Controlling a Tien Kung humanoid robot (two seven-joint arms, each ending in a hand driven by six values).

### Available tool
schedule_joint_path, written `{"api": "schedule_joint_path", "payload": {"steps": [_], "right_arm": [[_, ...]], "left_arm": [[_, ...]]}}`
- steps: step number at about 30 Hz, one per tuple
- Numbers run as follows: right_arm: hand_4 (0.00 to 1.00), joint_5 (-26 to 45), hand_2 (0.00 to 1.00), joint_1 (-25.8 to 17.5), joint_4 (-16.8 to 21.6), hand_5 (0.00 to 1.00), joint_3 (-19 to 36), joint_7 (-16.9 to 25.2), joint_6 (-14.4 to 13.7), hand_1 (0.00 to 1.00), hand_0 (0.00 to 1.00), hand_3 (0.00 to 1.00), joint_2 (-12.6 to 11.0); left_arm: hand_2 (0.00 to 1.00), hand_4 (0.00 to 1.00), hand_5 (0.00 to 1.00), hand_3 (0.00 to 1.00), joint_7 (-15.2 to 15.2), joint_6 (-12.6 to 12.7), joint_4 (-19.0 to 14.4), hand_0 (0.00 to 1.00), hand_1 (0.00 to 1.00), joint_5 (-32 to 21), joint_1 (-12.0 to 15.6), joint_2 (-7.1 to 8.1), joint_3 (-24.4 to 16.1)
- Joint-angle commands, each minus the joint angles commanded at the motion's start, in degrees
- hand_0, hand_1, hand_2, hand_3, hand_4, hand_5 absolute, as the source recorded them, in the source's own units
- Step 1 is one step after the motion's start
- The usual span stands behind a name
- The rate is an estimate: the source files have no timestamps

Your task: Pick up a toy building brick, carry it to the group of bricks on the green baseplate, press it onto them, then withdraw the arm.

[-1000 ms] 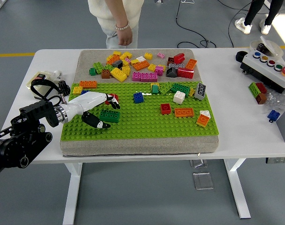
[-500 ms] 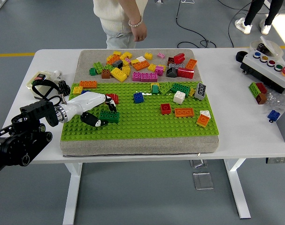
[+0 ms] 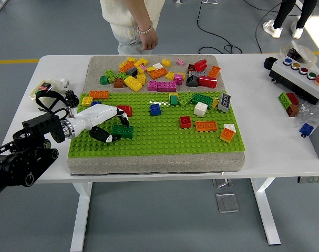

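White table [image 3: 264, 152], seen from the robot's side. On it, a grey pad [image 3: 148, 164] carrying a green baseplate [image 3: 164, 139] on its near half.

Left hand [image 3: 107, 125]: white, at the end of a black arm entering from 8 o'clock, lying low over the baseplate's left part. Fingers curled about a dark green brick [image 3: 122, 131], thumb below it, other fingers above; the brick sits on or just above the studs, which of the two I cannot tell. A red brick [image 3: 124, 109] lies just beyond the fingers at 12 o'clock.

Right hand: not seen.

On the baseplate, toward 3 o'clock of the hand: a blue brick [image 3: 155, 109], a second red brick [image 3: 185, 122], an orange brick [image 3: 206, 126], a white brick [image 3: 201, 108], a green cluster [image 3: 199, 98] along the far edge, a grey brick [image 3: 224, 102] tilted at the far right.

On the bare pad beyond, at 12 o'clock: a loose heap [image 3: 159, 73] of yellow, orange, pink, red, green and black bricks.

Table's right end, 2 o'clock: a button box [image 3: 301, 76] with coloured caps; a few stray bricks [image 3: 289, 102] near it.

Table's left, 10 o'clock of the hand: a small bundle of black cable [image 3: 51, 97].

Far side: a person in a pale top, one hand [image 3: 148, 39] hanging near the table edge, wearing a beaded bracelet, touching nothing.
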Motion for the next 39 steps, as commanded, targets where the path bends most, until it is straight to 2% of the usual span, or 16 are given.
{"api": "schedule_joint_path", "payload": {"steps": [2,3,8,9,19,26,39], "right_arm": [[0.912,0.02,0.721,0.01,0.0,0.502,0.01,0.0,-0.01,0.679,0.758,0.639,0.0],[0.912,0.03,0.721,0.0,0.0,0.503,0.03,0.0,-0.02,0.679,0.758,0.639,0.0],[0.912,-0.03,0.721,-0.01,0.0,0.503,0.12,-0.02,-0.03,0.679,0.758,0.639,-0.04],[0.912,-0.05,0.72,-0.03,0.0,0.503,0.15,-0.02,-0.03,0.678,0.758,0.639,-0.05],[0.912,-0.3,0.72,-0.15,0.0,0.503,0.59,0.06,0.03,0.679,0.759,0.638,-0.26],[0.912,-0.37,0.72,-0.02,0.0,0.504,0.69,0.29,0.02,0.679,0.758,0.639,-0.39],[0.912,-0.66,0.722,-0.13,0.0,0.504,0.65,0.32,0.08,0.678,0.759,0.639,-0.46]], "left_arm": [[0.603,0.72,0.002,0.584,-0.14,0.35,-0.03,0.744,0.714,-0.05,0.05,-0.05,-0.14],[0.57,0.63,0.002,0.542,-0.26,0.66,-0.06,0.637,0.619,-0.12,0.1,-0.1,-0.28],[0.57,0.63,0.002,0.542,-0.55,1.84,-0.39,0.637,0.619,-0.5,0.44,-0.14,-1.06],[0.559,0.621,0.002,0.528,-0.51,1.83,-0.57,0.599,0.577,-0.67,0.61,-0.13,-1.46],[0.56,0.634,0.002,0.53,0.99,-0.2,-4.19,0.6,0.576,0.0,3.26,-0.25,-6.48],[0.565,0.654,0.002,0.534,2.11,-1.12,-5.6,0.604,0.579,0.63,4.88,-1.37,-8.96],[0.561,0.619,0.002,0.532,3.41,-1.6,-8.28,0.595,0.573,1.39,7.56,-3.2,-10.73]]}}
